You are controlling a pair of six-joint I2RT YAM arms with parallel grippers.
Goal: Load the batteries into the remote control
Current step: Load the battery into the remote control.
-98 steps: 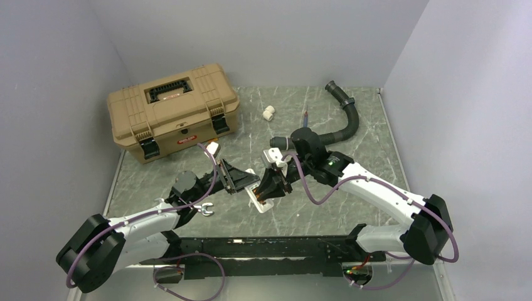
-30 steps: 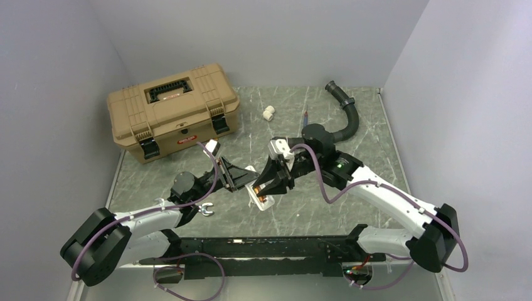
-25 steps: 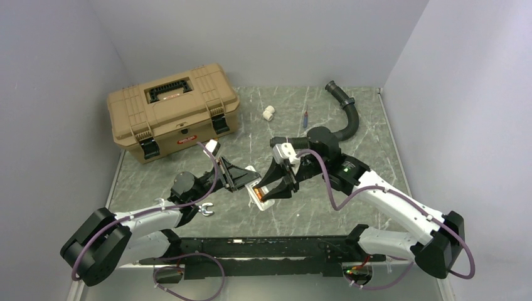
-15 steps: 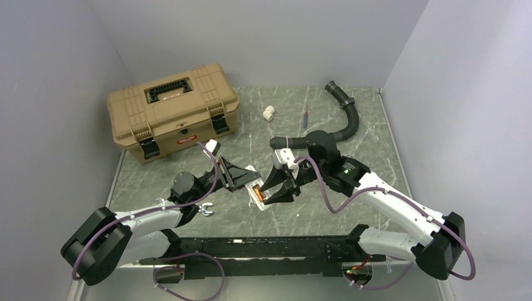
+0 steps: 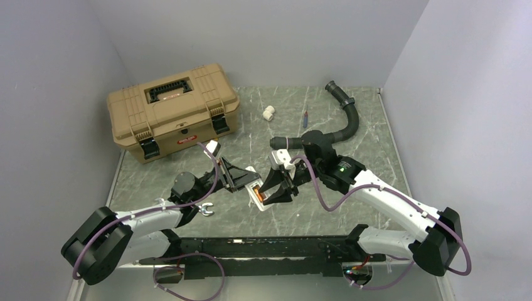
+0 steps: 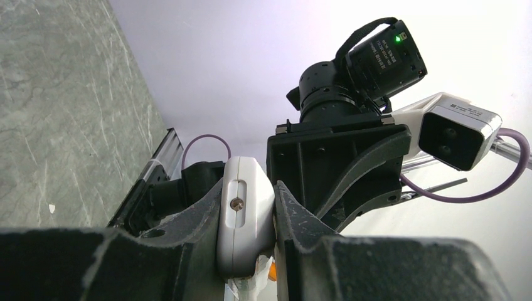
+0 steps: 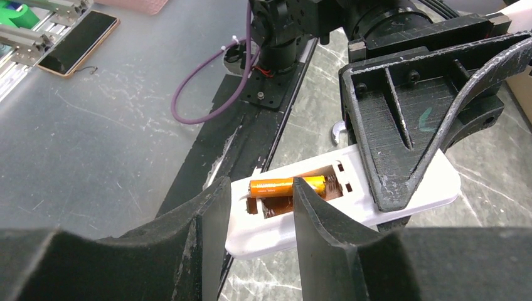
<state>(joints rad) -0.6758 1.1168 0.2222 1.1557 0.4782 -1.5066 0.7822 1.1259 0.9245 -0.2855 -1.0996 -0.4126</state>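
Left jaws pinch the remote [image 7: 270,233]; right jaws are spread, a battery [image 7: 285,185] in its slot between them. Next, I think, push it flat.

remote control [image 7: 270,235]: 1 | batteries [image 7: 285,185]: 1 orange cell clearly in the recess, a second seems to lie below it, half hidden | tan toolbox [image 5: 172,106]: 1 | white pipe fitting [image 5: 268,113]: 1 | red-and-blue stick [image 5: 305,118]: 1 | black ribbed hose [image 5: 349,119]: 1 | silver wrench [image 5: 202,211]: 1 | grippers: 2, the left gripper [image 5: 248,182] and the right gripper [image 5: 276,191]
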